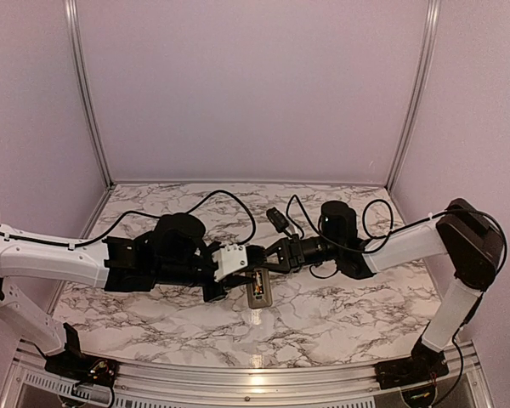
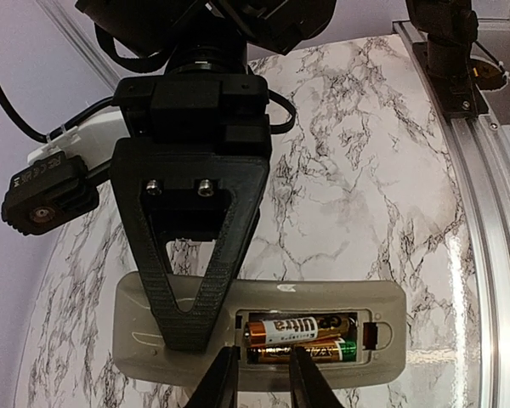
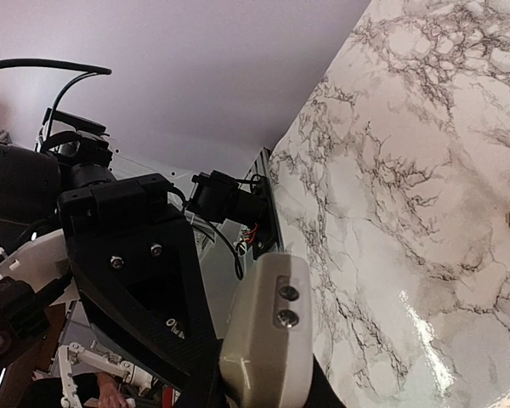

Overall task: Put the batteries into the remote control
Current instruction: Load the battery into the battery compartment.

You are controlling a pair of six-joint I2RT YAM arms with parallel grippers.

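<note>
Only the white word "ultra" can be read, on the upper battery [image 2: 299, 325] in the remote control [image 2: 133, 357].

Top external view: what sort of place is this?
Probably a lab robot test cell: marble-patterned tabletop, plain lilac wall panels in aluminium framing, a left arm and right arm bolted at the near edge.

Lab robot booth: marble-look table [image 1: 323, 323], plain walls [image 1: 255, 85], aluminium posts [image 1: 87, 93].

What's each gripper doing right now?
Left gripper: narrowly open, tips over the batteries, gripping nothing.
Right gripper: shut on the remote control.
</note>
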